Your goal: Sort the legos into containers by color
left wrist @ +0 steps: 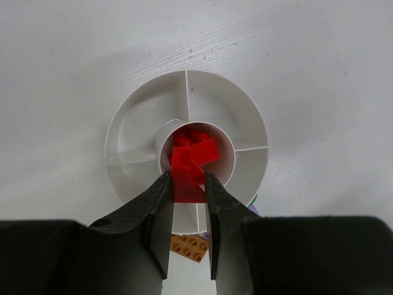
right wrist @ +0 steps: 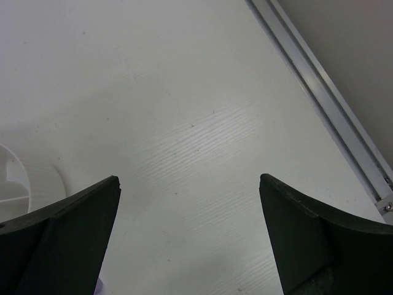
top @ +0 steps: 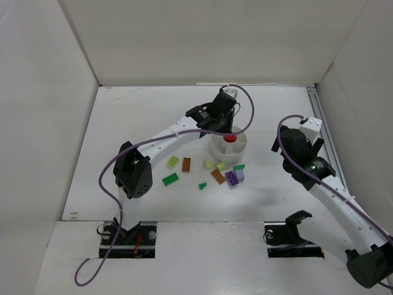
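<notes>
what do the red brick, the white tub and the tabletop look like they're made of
Red brick: hard plastic, fairly glossy, judging by its crisp moulded edges and even colour.
White tub: likely moulded plastic, smooth and semi-matte; its thin dividing walls look like one piece with the rim.
Tabletop: probably white painted or laminated board, matte; faint grain-like streaks show.

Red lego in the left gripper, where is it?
Left wrist view: the red lego is pinched in the left gripper right over the tub's central circle, above other red pieces.
</notes>
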You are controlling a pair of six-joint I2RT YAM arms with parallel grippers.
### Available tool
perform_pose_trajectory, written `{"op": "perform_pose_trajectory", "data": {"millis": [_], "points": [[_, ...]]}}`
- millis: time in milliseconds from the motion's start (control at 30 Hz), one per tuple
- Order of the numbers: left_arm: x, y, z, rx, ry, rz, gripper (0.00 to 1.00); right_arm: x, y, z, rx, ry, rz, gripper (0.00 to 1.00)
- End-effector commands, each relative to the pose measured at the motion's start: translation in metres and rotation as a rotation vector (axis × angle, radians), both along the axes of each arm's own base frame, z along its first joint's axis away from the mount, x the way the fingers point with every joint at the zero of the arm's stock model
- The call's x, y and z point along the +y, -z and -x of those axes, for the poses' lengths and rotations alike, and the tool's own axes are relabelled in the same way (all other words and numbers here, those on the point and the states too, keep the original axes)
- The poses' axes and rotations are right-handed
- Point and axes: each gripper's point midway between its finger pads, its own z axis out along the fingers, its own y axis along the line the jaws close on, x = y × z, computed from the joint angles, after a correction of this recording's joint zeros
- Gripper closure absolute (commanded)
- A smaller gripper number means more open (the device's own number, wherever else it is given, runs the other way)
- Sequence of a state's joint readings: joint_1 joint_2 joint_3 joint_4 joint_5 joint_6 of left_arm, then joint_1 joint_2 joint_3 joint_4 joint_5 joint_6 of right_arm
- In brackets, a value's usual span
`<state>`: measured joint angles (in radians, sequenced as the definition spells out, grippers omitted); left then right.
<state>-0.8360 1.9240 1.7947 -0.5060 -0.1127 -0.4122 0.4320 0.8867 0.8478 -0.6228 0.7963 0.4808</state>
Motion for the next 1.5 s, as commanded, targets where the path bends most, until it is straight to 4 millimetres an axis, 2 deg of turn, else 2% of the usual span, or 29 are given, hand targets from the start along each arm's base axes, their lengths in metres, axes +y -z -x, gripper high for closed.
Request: {"op": "perform_pose_trajectory", "data": {"millis": [0, 67, 267, 300, 367, 500, 667, 700, 733, 767, 800, 867, 900, 933, 967, 1000, 1033, 1067, 1100, 1133, 1167, 1200, 1233, 1267, 1300, 1333, 1367, 1433, 1467], "points": [[-0.005, -0.015, 0.003, -0.012, 0.037, 0.029, 0.94, -0.005, -0.007, -0.002, -0.037, 0.038, -0.006, 0.01], [-0.013, -0.01, 0.004, -0.006, 0.053, 0.033, 0.92, -0.005, -0.003, -0.001, -0.029, 0.038, -0.002, 0.01], [-0.017, 0.004, 0.004, 0.03, 0.053, 0.016, 0.9, -0.006, -0.002, 0.0, -0.021, 0.038, 0.002, 0.01], [-0.017, 0.004, 0.004, 0.03, 0.053, 0.016, 0.88, -0.006, -0.002, 0.0, -0.02, 0.038, 0.002, 0.01], [-0.017, 0.004, 0.004, 0.03, 0.053, 0.016, 0.73, -0.006, -0.002, 0.0, -0.02, 0.038, 0.002, 0.01], [-0.02, 0.004, 0.008, 0.03, 0.062, 0.016, 0.63, -0.006, -0.004, 0.001, -0.033, 0.042, -0.01, 0.01], [-0.019, -0.02, 0.01, -0.003, 0.077, 0.052, 0.6, -0.005, -0.004, 0.003, -0.038, 0.034, -0.02, 0.01], [-0.018, -0.026, 0.011, -0.01, 0.077, 0.06, 0.57, -0.005, -0.004, 0.003, -0.038, 0.034, -0.02, 0.01], [-0.014, -0.042, 0.014, -0.041, 0.084, 0.082, 0.48, -0.003, -0.005, 0.001, -0.04, 0.023, -0.021, 0.01], [-0.012, -0.052, 0.016, -0.055, 0.084, 0.097, 0.48, -0.004, -0.005, 0.002, -0.034, 0.017, -0.01, 0.01], [-0.008, -0.059, 0.018, -0.068, 0.078, 0.102, 0.36, -0.002, -0.004, 0.002, -0.028, 0.003, -0.009, 0.01], [-0.002, -0.077, 0.021, -0.108, 0.071, 0.137, 0.27, 0.001, -0.004, 0.0, -0.022, -0.026, -0.003, 0.01], [0.011, -0.09, 0.028, -0.135, 0.058, 0.15, 0.21, 0.004, -0.005, -0.004, -0.025, -0.055, 0.012, 0.01], [0.021, -0.096, 0.029, -0.157, 0.024, 0.153, 0.04, 0.012, -0.005, -0.007, -0.02, -0.11, 0.001, 0.01], [0.032, -0.102, 0.029, -0.169, -0.009, 0.166, 0.0, 0.017, -0.003, -0.009, -0.016, -0.146, 0.006, 0.01], [0.048, -0.107, 0.04, -0.182, -0.032, 0.18, 0.0, 0.024, -0.007, -0.013, -0.037, -0.207, 0.025, 0.01], [0.069, -0.107, 0.035, -0.191, -0.096, 0.176, 0.0, 0.037, -0.006, -0.016, -0.038, -0.274, 0.019, 0.01], [0.082, -0.108, 0.036, -0.197, -0.13, 0.187, 0.0, 0.044, -0.008, -0.017, -0.055, -0.311, 0.022, 0.01], [0.099, -0.082, 0.042, -0.15, -0.177, 0.163, 0.0, 0.058, -0.007, -0.016, -0.06, -0.368, 0.027, 0.01], [0.117, -0.094, 0.05, -0.171, -0.209, 0.207, 0.0, 0.066, -0.009, -0.018, -0.067, -0.404, 0.047, 0.01], [0.139, -0.085, 0.046, -0.157, -0.274, 0.21, 0.0, 0.074, -0.006, -0.018, -0.054, -0.436, 0.059, 0.01], [0.154, -0.076, 0.048, -0.14, -0.319, 0.215, 0.0, 0.093, -0.012, -0.016, -0.066, -0.501, 0.063, 0.01], [0.175, -0.054, 0.06, -0.097, -0.376, 0.214, 0.0, 0.104, -0.003, -0.016, -0.03, -0.547, 0.098, 0.02], [0.195, -0.045, 0.059, -0.086, -0.438, 0.214, 0.0, 0.116, -0.005, -0.015, -0.028, -0.582, 0.099, 0.04], [0.208, -0.034, 0.065, -0.066, -0.474, 0.211, 0.0, 0.137, -0.005, -0.011, -0.028, -0.645, 0.099, 0.05], [0.216, -0.025, 0.072, -0.044, -0.49, 0.213, 0.0, 0.149, -0.009, -0.011, -0.031, -0.673, 0.098, 0.06], [0.228, -0.012, 0.083, -0.029, -0.523, 0.224, 0.0, 0.163, 0.0, -0.011, 0.004, -0.711, 0.108, 0.08], [0.238, 0.001, 0.096, 0.004, -0.552, 0.237, 0.0, 0.197, -0.001, -0.005, 0.006, -0.812, 0.077, 0.09], [0.246, 0.008, 0.104, 0.012, -0.585, 0.261, 0.0, 0.212, 0.011, -0.006, 0.026, -0.826, 0.049, 0.11]]}}
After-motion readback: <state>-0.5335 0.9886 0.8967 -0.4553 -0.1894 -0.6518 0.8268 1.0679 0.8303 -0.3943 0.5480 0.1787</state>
